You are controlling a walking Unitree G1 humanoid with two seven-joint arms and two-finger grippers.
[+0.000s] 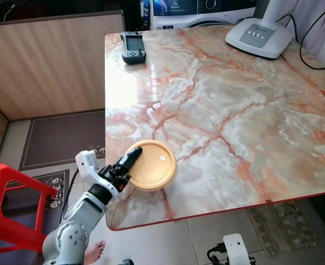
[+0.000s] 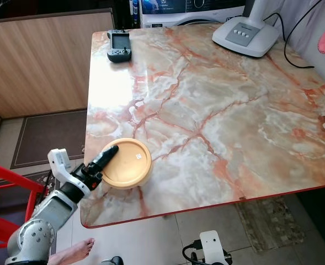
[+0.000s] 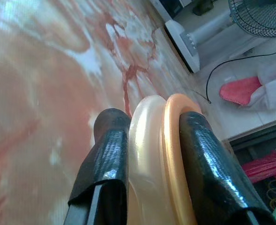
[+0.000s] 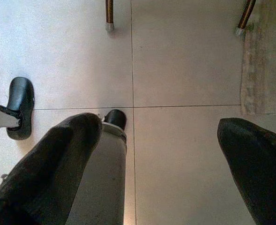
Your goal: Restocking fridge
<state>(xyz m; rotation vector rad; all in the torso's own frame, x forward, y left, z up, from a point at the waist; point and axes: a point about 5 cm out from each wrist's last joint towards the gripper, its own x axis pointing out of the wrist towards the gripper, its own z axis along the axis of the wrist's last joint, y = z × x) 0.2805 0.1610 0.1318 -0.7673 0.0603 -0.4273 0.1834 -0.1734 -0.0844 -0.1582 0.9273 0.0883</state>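
From the left eye, a round tub with a tan lid is held right way up near the near left corner of the marble table [image 1: 234, 110]. The left gripper [image 1: 130, 161] reaches up from below the table's near edge and clamps the tub's left rim, one black finger lying across the top. At the far left corner lies a dark handheld controller [image 1: 133, 47]; at the far right stands a white fan base [image 1: 259, 36] with a black cable trailing off it. A red stool [image 1: 10, 207] stands on the floor at the near left, beside a patterned mat. A person's bare foot [image 1: 93, 251] shows on the tiles by the robot's arm.

The right eye gives the same layout, the tub just inside the table's near left edge, well apart from the controller.

The left wrist view looks along the fingers [image 3: 208, 168]: they are closed on the tub's rim, one on each side, cream and orange edges squeezed between them.

The right wrist view looks down at pale floor tiles [image 4: 175, 61]; the right gripper [image 4: 156, 154] hangs idle with its fingers spread wide apart, nothing between them, and the robot's dark foot [image 4: 19, 105] is below.
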